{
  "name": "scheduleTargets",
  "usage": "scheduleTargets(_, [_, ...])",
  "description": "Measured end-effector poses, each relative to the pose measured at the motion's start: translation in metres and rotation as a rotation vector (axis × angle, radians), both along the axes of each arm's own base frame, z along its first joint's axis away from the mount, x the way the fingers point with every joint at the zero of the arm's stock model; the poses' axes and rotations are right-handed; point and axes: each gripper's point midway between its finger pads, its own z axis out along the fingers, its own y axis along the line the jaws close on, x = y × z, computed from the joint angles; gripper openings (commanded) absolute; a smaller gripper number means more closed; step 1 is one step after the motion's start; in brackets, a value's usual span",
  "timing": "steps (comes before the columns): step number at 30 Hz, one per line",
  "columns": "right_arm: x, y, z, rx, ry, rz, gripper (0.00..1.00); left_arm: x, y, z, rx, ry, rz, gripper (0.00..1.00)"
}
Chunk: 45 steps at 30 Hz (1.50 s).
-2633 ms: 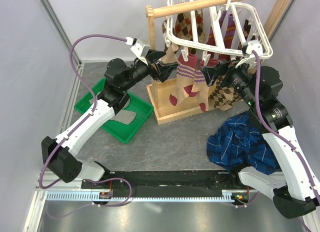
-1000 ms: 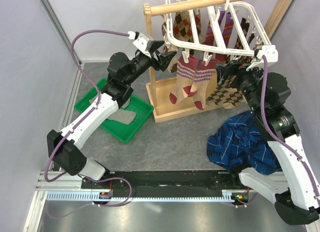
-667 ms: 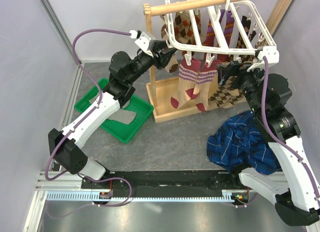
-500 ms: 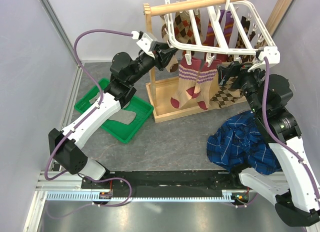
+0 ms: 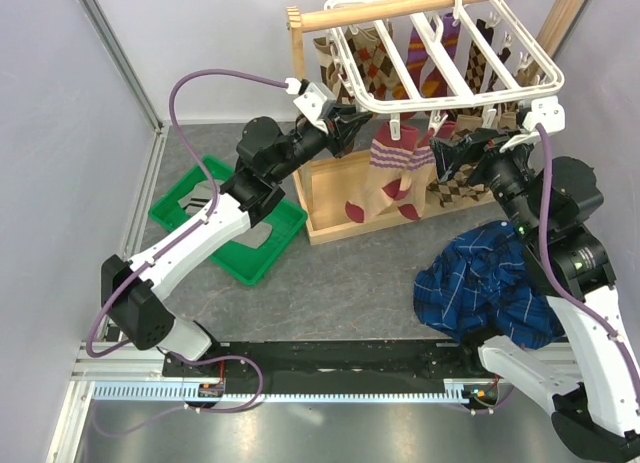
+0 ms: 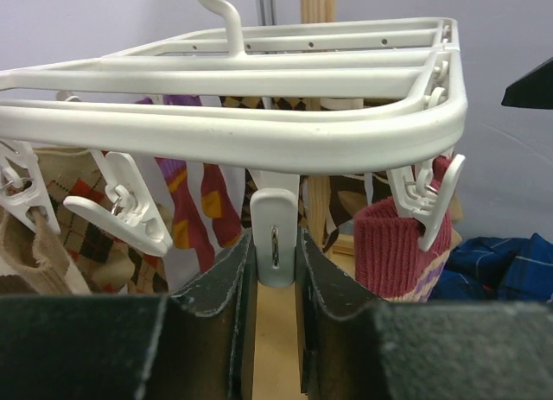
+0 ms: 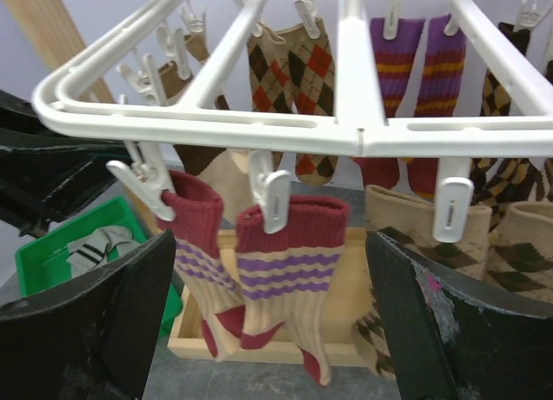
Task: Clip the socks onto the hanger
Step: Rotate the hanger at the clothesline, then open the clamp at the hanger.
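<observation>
At the centre of the left wrist view, clamped by the left gripper (image 6: 276, 257) on one white clip (image 6: 276, 231) hanging under the near rim of the hanger (image 6: 259, 136). Spread wide on the right gripper (image 7: 270, 244), gripping nothing, just below the same rack. Between those open fingers (image 7: 86, 331), pegged by maroon cuffs side by side: two tan striped socks (image 7: 281, 270). Hooked above over a wooden rail (image 5: 315, 21). At lower right of the top view, in a heap: a blue plaid cloth (image 5: 480, 283).
</observation>
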Motion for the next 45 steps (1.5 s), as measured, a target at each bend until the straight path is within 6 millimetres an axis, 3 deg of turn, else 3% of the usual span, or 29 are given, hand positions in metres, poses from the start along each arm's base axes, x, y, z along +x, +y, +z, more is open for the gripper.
scheduleTargets(7, [-0.024,0.018,0.017,-0.032,-0.026,0.149,0.98,-0.018,-0.012,-0.004,0.009,-0.003,-0.013,0.02])
scheduleTargets(13, [-0.045,0.047,0.027,-0.033,-0.026,0.347,0.95,-0.042,-0.034,-0.012,0.031,-0.001,-0.060,0.02])
scheduleTargets(16, [-0.046,0.062,0.022,-0.027,0.014,0.430,0.95,-0.054,-0.045,-0.015,0.043,-0.003,-0.084,0.02])
scheduleTargets(22, [-0.028,0.081,-0.009,-0.011,0.183,0.488,0.91,-0.072,-0.058,-0.018,0.057,-0.006,-0.109,0.02])
scheduleTargets(25, [-0.020,0.081,-0.022,0.009,0.251,0.464,0.89,-0.076,-0.062,-0.018,0.061,-0.008,-0.105,0.02])
scheduleTargets(29, [-0.020,0.075,-0.023,0.038,0.275,0.414,0.87,-0.077,-0.065,-0.019,0.067,-0.008,-0.096,0.02])
scheduleTargets(38, [-0.021,0.058,-0.005,0.138,0.247,0.304,0.79,-0.087,-0.076,-0.015,0.069,-0.026,-0.113,0.02])
scheduleTargets(45, [-0.020,0.057,0.006,0.193,0.216,0.287,0.75,-0.091,-0.080,-0.010,0.072,-0.036,-0.117,0.02])
